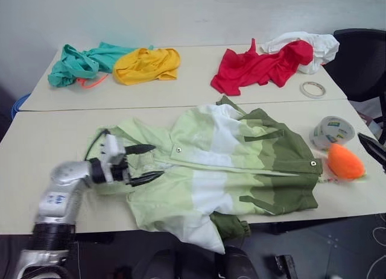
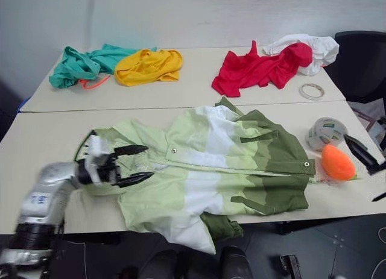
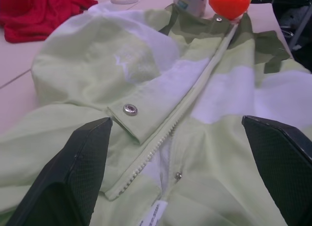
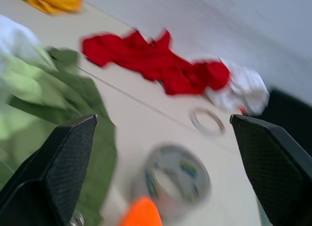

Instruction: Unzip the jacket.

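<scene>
The table bears the jacket and scattered garments.

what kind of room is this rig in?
Probably an office or lab: two plain beige tables pushed together against a bare white wall, a black office chair at the right, rolls of tape beside the green-and-white jacket.

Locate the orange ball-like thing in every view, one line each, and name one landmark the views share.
Left eye view: orange thing at the right edge, beside the jacket's olive end.
Right eye view: same place, just below the tape roll.
Left wrist view: top centre, past the far end of the zip.
Right wrist view: bottom edge, in front of the tape roll.
Shared landmark: the tape roll next to it.
</scene>
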Controlling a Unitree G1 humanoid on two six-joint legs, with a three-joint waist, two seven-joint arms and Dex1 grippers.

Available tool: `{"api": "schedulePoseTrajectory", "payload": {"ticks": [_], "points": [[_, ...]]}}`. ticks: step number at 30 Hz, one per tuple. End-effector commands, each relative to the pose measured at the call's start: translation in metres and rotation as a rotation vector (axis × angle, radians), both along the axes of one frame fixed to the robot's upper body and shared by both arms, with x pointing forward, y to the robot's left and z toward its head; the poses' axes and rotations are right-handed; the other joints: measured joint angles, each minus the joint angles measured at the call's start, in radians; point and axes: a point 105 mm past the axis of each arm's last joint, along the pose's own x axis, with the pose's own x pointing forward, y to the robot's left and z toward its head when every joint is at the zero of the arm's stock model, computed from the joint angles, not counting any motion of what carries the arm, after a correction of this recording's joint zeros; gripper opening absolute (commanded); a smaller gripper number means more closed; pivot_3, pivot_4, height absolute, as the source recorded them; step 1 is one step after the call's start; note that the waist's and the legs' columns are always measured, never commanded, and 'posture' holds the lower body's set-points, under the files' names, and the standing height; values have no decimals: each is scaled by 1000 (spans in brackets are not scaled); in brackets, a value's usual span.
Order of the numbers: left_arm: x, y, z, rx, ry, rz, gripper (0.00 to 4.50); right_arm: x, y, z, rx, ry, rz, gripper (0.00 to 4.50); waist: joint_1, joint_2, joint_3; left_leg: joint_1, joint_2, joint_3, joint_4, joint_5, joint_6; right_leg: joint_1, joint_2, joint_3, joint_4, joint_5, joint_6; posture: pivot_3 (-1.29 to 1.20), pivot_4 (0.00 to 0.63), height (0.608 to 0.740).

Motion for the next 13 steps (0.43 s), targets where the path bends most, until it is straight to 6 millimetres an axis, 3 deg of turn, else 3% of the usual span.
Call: {"api": "schedulePoseTrajectory", "payload": {"ticks": [1, 3, 6, 9, 13], "points": [[-15, 19, -3, 81, -12, 36, 4500, -7, 60, -10, -34, 141, 330, 4336, 0, 2, 2, 0, 0, -1, -1, 0, 0, 0, 0, -1, -1, 0, 0, 0, 150, 740], [-21, 30, -10, 130, -18, 67, 4500, -9, 77, -22, -30, 202, 423, 4427, 5, 1, 4, -3, 0, -2, 0, 0, 0, -2, 0, -1, -2, 0, 0, 0, 150, 740], [-37, 55, -22, 185, -13, 148, 4500, -21, 108, -63, -81, 309, 622, 4427, 17, -4, 7, -7, -1, -2, 0, 0, 1, -5, -1, -1, -2, 0, 0, 0, 150, 740], [-45, 64, -26, 193, -4, 184, 4500, -22, 116, -84, -88, 324, 660, 4427, 29, -5, 9, -9, -1, -4, 0, -2, 2, -5, -2, -2, -5, 0, -1, 0, 150, 740], [-50, 61, -26, 192, -18, 235, 4500, -10, 116, -102, -64, 277, 605, 4427, 31, -4, 9, -9, -4, -3, 2, -2, 4, -4, -5, -2, -6, 0, 0, 0, 150, 740]]}}
